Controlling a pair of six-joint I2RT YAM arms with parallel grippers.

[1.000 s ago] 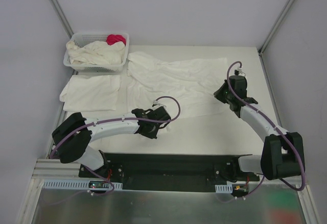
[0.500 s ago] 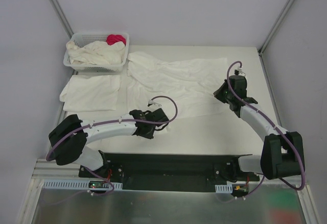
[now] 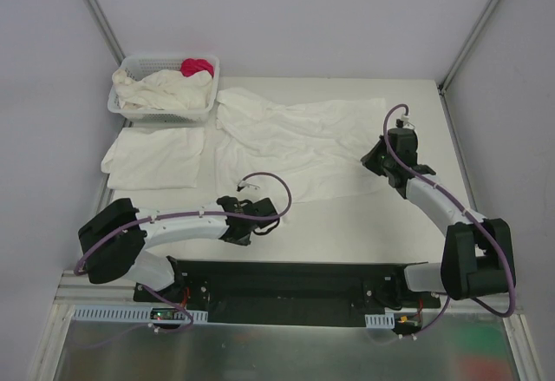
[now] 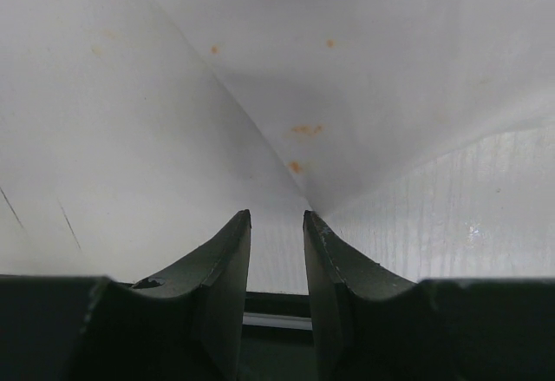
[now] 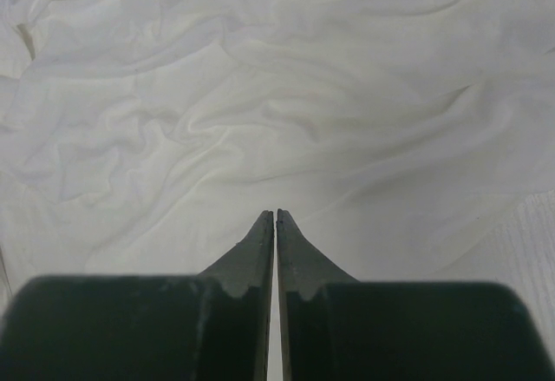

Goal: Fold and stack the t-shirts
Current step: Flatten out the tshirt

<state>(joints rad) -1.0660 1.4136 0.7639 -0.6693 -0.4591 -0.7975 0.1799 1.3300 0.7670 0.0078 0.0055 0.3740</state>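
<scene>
A white t-shirt [image 3: 303, 138] lies spread and wrinkled across the middle of the table. Its near corner [image 4: 303, 121] sits just ahead of my left gripper [image 4: 277, 213], whose jaws stand slightly apart with nothing between them. In the top view my left gripper [image 3: 270, 216] is just short of the shirt's near edge. My right gripper [image 3: 375, 160] is at the shirt's right corner. It is shut [image 5: 276, 213] and hangs a little above the cloth [image 5: 260, 95]. A folded t-shirt [image 3: 156, 155] lies flat at the left.
A white lattice basket [image 3: 117, 103] at the back left holds crumpled white shirts [image 3: 165, 90] and a pink-red cloth [image 3: 197, 66]. Bare table [image 3: 347, 225] runs between the spread shirt and the arm bases. Walls close in at both sides.
My left gripper has opened, let go of the shirt's near corner and drawn back toward the near left. The right arm has not moved.
</scene>
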